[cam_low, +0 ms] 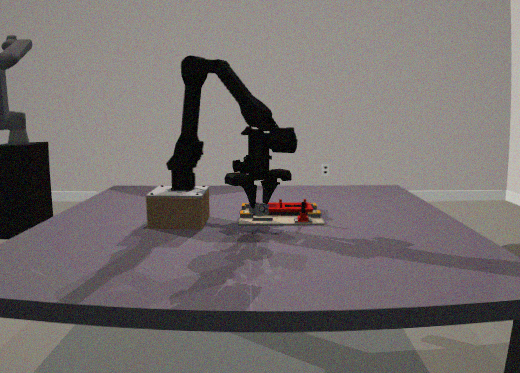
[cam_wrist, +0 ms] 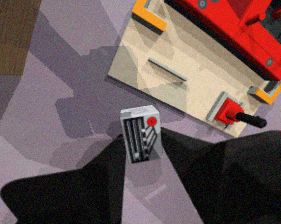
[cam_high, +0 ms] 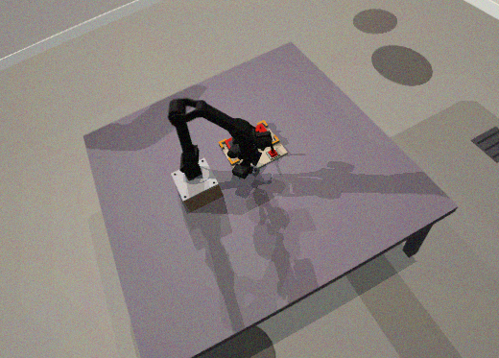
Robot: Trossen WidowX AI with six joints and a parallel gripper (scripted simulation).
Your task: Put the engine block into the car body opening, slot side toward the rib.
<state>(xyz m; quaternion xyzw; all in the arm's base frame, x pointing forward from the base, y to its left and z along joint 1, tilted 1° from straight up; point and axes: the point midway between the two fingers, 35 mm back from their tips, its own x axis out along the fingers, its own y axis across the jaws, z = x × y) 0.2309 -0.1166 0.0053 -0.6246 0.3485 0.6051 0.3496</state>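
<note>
The small grey engine block (cam_wrist: pixel 140 132) (cam_low: pixel 260 209), with dark slots and a red dot on its upper face, is between the fingertips. My gripper (cam_wrist: pixel 141 134) (cam_low: pixel 260 207) is shut on it and holds it above the table, just off the near edge of the cream board in the wrist view. The red car body (cam_wrist: pixel 218 30) (cam_low: pixel 292 208) (cam_high: pixel 260 128) sits on the board, at the top right of the wrist view. A dark opening (cam_wrist: pixel 277 27) shows in it, partly cut off by the frame. The arm hides the block in the top view. The rib cannot be made out.
The cream board (cam_wrist: pixel 128 62) (cam_low: pixel 285 222) carries yellow-orange corner brackets (cam_wrist: pixel 150 19), a thin grey bar (cam_wrist: pixel 167 69) and a red stand (cam_wrist: pixel 230 110) (cam_low: pixel 303 217) (cam_high: pixel 273 154) with a black lever. The arm's wooden base box (cam_low: pixel 175 211) (cam_high: pixel 205 199) is to the left.
</note>
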